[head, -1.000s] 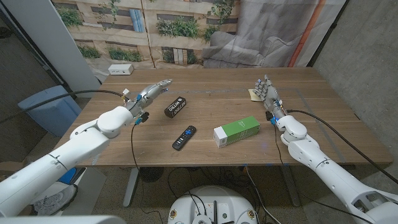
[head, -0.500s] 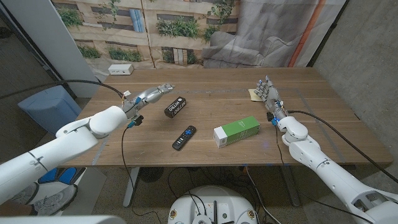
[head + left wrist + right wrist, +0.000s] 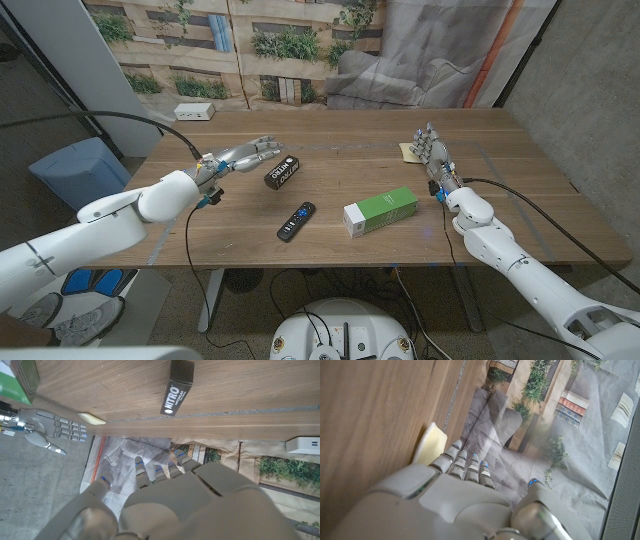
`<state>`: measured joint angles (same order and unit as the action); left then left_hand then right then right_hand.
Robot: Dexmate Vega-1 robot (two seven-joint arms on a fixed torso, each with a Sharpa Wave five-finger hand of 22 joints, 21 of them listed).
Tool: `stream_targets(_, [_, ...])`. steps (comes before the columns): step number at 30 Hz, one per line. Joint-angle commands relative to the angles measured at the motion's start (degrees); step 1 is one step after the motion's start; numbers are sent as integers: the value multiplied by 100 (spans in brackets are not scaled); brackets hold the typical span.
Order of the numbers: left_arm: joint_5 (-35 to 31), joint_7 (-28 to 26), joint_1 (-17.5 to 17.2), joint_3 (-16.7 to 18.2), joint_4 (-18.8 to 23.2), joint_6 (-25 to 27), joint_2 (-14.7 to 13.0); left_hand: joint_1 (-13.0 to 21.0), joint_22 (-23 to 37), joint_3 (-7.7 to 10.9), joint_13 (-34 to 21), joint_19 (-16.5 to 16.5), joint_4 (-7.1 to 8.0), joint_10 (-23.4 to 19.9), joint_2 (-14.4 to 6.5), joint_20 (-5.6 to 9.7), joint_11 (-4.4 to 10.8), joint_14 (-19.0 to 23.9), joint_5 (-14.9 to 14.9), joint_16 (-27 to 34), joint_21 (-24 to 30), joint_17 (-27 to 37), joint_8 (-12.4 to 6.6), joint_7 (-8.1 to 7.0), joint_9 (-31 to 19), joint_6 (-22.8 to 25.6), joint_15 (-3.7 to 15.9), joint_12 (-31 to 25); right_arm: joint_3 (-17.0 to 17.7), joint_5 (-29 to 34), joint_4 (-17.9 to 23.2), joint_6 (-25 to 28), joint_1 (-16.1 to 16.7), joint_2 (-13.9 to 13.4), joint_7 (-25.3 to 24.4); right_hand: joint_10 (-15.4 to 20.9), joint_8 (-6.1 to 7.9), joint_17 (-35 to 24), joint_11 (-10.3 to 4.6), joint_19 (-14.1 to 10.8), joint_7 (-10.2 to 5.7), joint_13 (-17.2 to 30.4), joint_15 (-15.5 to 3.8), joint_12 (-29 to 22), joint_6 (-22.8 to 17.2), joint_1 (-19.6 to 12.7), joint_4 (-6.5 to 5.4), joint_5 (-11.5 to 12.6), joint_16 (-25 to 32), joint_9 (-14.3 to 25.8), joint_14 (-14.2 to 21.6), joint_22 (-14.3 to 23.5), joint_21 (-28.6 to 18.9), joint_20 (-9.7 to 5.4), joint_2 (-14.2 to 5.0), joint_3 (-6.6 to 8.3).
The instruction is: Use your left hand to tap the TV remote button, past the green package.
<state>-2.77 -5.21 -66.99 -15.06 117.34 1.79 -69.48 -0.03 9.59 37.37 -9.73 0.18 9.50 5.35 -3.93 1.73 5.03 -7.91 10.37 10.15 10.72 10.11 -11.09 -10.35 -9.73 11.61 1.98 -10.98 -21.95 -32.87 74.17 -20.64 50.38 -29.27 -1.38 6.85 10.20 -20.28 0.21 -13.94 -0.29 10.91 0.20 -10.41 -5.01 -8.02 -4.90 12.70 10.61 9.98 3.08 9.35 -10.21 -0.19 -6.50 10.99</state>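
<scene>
The black TV remote (image 3: 296,220) lies near the table's front edge, left of the green and white package (image 3: 381,211). My left hand (image 3: 243,156) hovers open, fingers stretched out, over the table behind and to the left of the remote, just left of a black NITRO box (image 3: 282,171). That box (image 3: 177,386) and a corner of the green package (image 3: 20,381) show in the left wrist view, along with my left hand (image 3: 165,495). My right hand (image 3: 430,152) stands open at the table's right side, fingers pointing away from me, holding nothing.
A pale yellow sponge (image 3: 408,151) (image 3: 427,442) lies just left of my right hand (image 3: 465,495). A white power strip (image 3: 194,112) sits at the far left corner. A blue bin (image 3: 78,172) stands beside the table on the left.
My left arm has swung further left and lower in the picture, while the hand stays near the NITRO box but has turned. My right hand has not moved.
</scene>
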Motion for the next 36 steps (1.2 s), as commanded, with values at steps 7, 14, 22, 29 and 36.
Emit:
stream_targets(7, [-1260, 569, -26, -83, 799, 459, -399, -77, 23, -153, -27, -236, 40, 194, -199, 584, -26, -204, 22, -7, -38, 23, -14, -38, -11, 235, 385, 62, 29, 5, 103, 37, 149, -10, -159, -19, 38, 13, 19, -3, -2, 16, 48, -49, -36, 16, 2, 7, 40, 11, -16, 18, -32, 41, 43, 37])
stream_targets(14, [-1939, 857, -7, -233, 1299, 1102, -425, -109, 30, -223, -30, -362, 104, 231, -257, 538, -107, -266, 23, 0, -49, 33, -15, 87, -15, 354, 300, 51, 46, -40, 48, 14, 149, -17, -94, -22, 39, 23, 25, -1, -8, 15, 56, -50, -36, 47, -12, 6, 45, 11, -22, 19, -33, 58, 42, 31])
stream_targets(22, [-2505, 1041, -106, -402, 1662, 1689, -391, -132, 39, -291, -32, -495, 157, 267, -339, 509, -206, -333, 22, 2, -58, 43, 23, 163, -14, 359, 236, 44, 61, -81, -90, -68, 97, -1, 17, -26, 40, 36, 23, 4, -7, 14, 56, -51, -37, 78, -24, 5, 50, 11, -29, 19, -33, 68, 43, 25])
stream_targets(29, [-3266, 1659, 103, -793, 2021, 2247, -285, -160, 62, -455, -37, -779, 219, 548, -509, 413, -301, -625, 19, -23, -58, 62, 87, 188, -16, 274, 126, 83, 90, -124, -137, -119, 105, -20, 89, -46, 32, 50, 48, 18, -11, 13, 83, -46, -12, 103, -32, 5, 51, 11, -39, 19, -30, 71, 44, 23])
stream_targets(36, [-4139, 2566, 446, -1274, 2270, 2753, 92, -168, 73, -536, -38, -886, 236, 562, -572, 436, -345, -668, 20, -1, -49, 68, 97, 242, -19, 248, 57, 56, 120, -206, -172, -165, 137, -37, 202, -54, 33, 74, 45, 29, -16, 12, 117, -49, -3, 135, -44, 8, 59, 11, -39, 20, -32, 156, 35, 26])
